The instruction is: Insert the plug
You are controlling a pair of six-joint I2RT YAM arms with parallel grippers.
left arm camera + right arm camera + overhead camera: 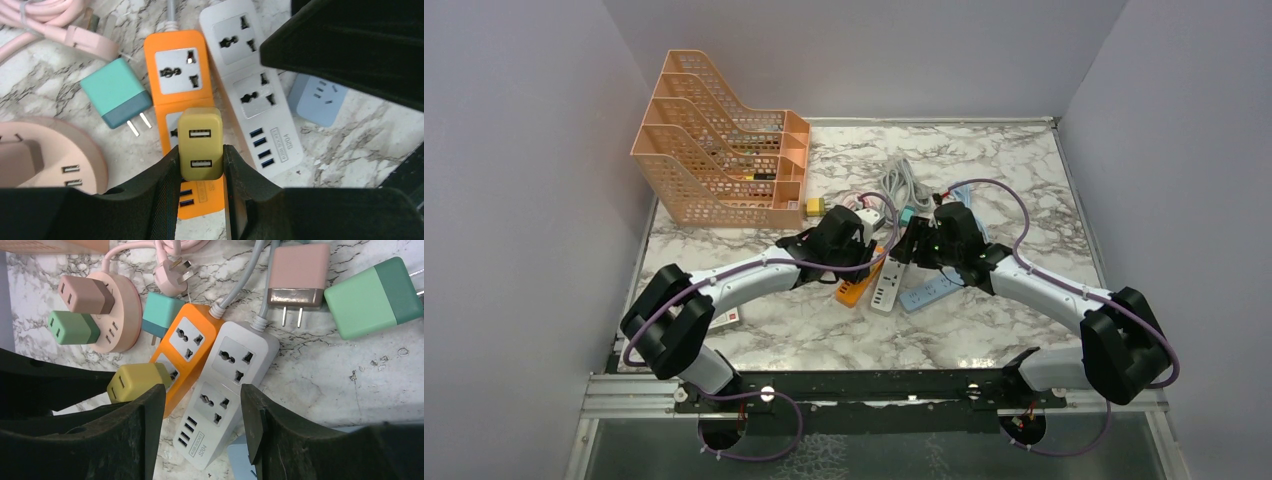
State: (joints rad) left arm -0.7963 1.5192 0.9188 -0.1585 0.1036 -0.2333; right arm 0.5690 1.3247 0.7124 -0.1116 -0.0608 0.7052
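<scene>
My left gripper (201, 165) is shut on a yellow plug (201, 144), a small two-port USB charger. The plug hangs over the second socket of the orange power strip (177, 70); its prongs are hidden beneath it. In the right wrist view the yellow plug (135, 381) sits against the orange power strip (192, 345) at that socket. My right gripper (202, 400) is open, one finger on each side of the white power strip's (235, 355) USB end. From above, the left gripper (854, 255) and right gripper (914, 245) are close together over the strips.
A teal charger (116, 92) lies left of the orange strip, and a pink round hub (117, 315) holds two plugs. A blue strip (929, 292), a green charger (372, 297) and a pink charger (299, 275) lie to the right. A peach file rack (724, 150) stands back left.
</scene>
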